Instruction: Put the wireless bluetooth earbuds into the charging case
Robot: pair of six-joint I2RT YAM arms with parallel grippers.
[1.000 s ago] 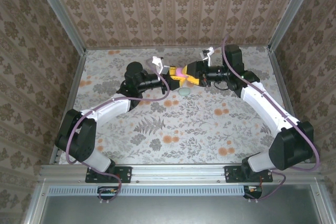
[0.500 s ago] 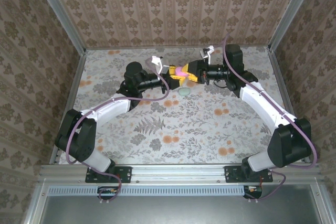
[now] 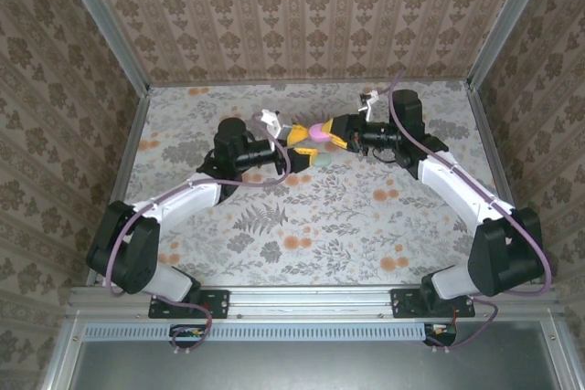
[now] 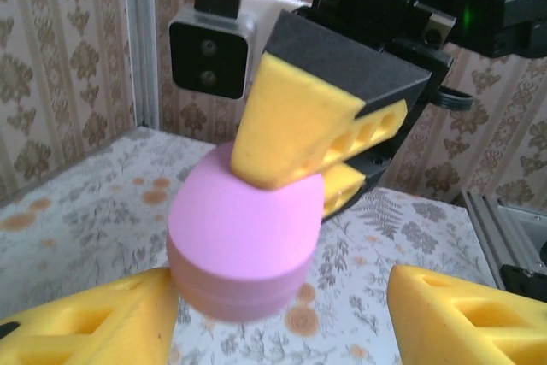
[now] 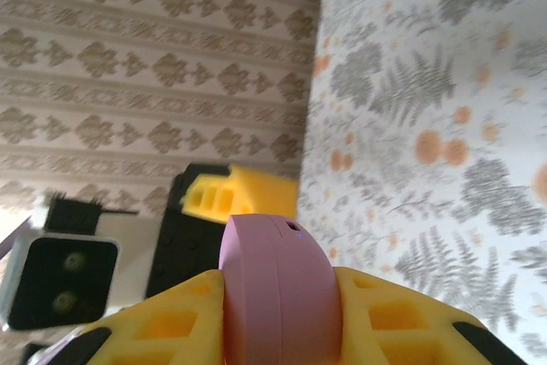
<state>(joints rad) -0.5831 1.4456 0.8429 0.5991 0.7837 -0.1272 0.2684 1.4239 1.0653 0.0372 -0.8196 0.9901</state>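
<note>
The pink round charging case (image 3: 317, 131) hangs above the back middle of the table with its lid closed. My right gripper (image 3: 329, 132) is shut on it. In the right wrist view the case (image 5: 278, 284) sits clamped between both yellow fingers (image 5: 162, 331). My left gripper (image 3: 297, 140) stands open just left of the case. In the left wrist view its yellow fingers (image 4: 466, 318) are spread wide under the case (image 4: 244, 250), and the right one stands well clear of it. The earbuds are out of view.
A small pale green oval object (image 3: 322, 159) lies on the flowered tabletop (image 3: 302, 226) just below the two grippers. Patterned walls and metal rails (image 3: 137, 125) close in the table at the back and sides. The near half of the tabletop has free room.
My left gripper has opened, let go of the pink case and drawn back a little to the left. My right gripper has shut on the case and now holds it alone.
</note>
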